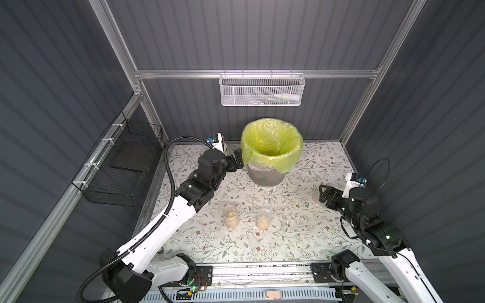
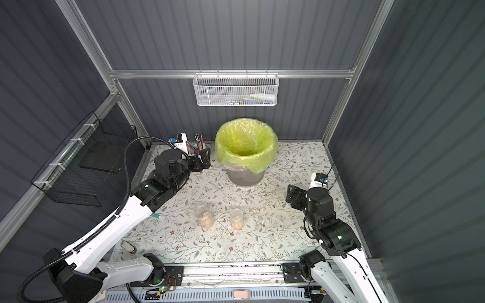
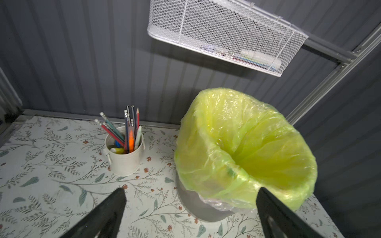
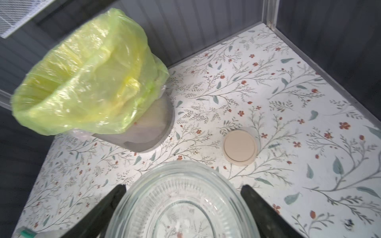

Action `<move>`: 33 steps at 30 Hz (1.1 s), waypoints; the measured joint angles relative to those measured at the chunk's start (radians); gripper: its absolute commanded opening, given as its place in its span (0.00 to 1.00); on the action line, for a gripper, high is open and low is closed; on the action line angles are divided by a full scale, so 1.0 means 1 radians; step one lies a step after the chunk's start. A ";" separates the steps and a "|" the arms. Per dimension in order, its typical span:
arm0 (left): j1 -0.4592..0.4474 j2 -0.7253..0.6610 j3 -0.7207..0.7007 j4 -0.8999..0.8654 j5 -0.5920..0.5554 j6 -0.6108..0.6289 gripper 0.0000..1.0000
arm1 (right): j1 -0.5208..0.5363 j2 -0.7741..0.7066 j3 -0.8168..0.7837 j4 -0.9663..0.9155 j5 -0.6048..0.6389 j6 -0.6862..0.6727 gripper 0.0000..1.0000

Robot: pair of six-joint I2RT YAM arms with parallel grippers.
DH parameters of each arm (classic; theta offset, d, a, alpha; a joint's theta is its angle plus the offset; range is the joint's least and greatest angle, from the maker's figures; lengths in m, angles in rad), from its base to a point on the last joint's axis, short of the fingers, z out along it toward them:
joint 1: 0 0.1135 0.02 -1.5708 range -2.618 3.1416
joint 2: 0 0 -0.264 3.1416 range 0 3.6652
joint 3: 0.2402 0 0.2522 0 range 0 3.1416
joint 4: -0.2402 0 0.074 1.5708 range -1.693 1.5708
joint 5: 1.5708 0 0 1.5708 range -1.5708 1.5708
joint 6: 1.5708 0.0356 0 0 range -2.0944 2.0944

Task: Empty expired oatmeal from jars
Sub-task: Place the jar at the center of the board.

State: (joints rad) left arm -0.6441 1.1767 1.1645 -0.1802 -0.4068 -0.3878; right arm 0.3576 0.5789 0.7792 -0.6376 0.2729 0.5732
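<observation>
Left gripper (image 1: 235,160): fingers spread as wide as they go, with nothing between them. It hangs just beside the left flank of the bin (image 1: 265,179), with the pencil cup (image 3: 123,162) near it toward the rear wall.
Right gripper (image 4: 183,186): fingers pressed against opposite sides of the squat glass jar (image 4: 181,206), gripping it over the right part of the table (image 1: 322,160). The floral cloth shows through the glass. Whether the jar rests on the cloth cannot be told.
Lid (image 4: 240,147): beige disc lying flat on the cloth, just beyond the held jar and well apart from the bin.
Left narrow jar (image 1: 231,215): upright at mid-table, close under the left forearm.
Right narrow jar (image 1: 263,219): upright near the first, the two apart.
Oatmeal (image 1: 263,225): tan flakes heaped in the bottom of each narrow jar.
Bag (image 1: 270,139): yellow-green, folded over the bin's rim and hanging lowest on the right side.
Open room: bare cloth runs between the narrow jars and the bin, and from the right narrow jar across to the right gripper. A further strip lies between the jars and the front rail.
Edges: the bin stands near the rear wall. The right wrist is near the right wall. A white mesh basket (image 1: 261,90) hangs on the rear wall above the bin. A black wire basket (image 1: 123,168) hangs on the left wall, off the table.
</observation>
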 measured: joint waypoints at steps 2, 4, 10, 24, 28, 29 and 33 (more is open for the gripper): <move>0.000 -0.023 -0.035 -0.005 -0.022 0.000 1.00 | 0.013 -0.012 -0.053 -0.003 0.028 0.010 0.52; 0.000 -0.039 -0.063 -0.008 -0.043 -0.001 1.00 | 0.032 -0.015 -0.098 -0.004 0.050 0.018 0.52; 0.000 -0.145 -0.241 0.004 -0.087 -0.047 1.00 | 0.090 -0.007 -0.192 0.020 0.087 0.030 0.53; 0.000 -0.218 -0.417 0.043 -0.143 -0.099 1.00 | 0.148 0.342 -0.331 0.512 0.249 -0.027 0.54; 0.000 -0.203 -0.471 0.080 -0.143 -0.104 1.00 | 0.149 0.482 -0.332 0.676 0.270 -0.052 0.54; 0.000 -0.193 -0.473 0.085 -0.143 -0.105 1.00 | 0.149 0.514 -0.332 0.716 0.274 -0.061 0.55; 0.000 -0.167 -0.474 0.124 -0.142 -0.106 1.00 | 0.146 0.615 -0.328 0.833 0.284 -0.096 0.55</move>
State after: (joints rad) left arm -0.6441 1.0092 0.6903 -0.0563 -0.5484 -0.4942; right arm 0.5034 1.1938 0.4511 0.1955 0.5568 0.4770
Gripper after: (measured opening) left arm 0.998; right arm 0.830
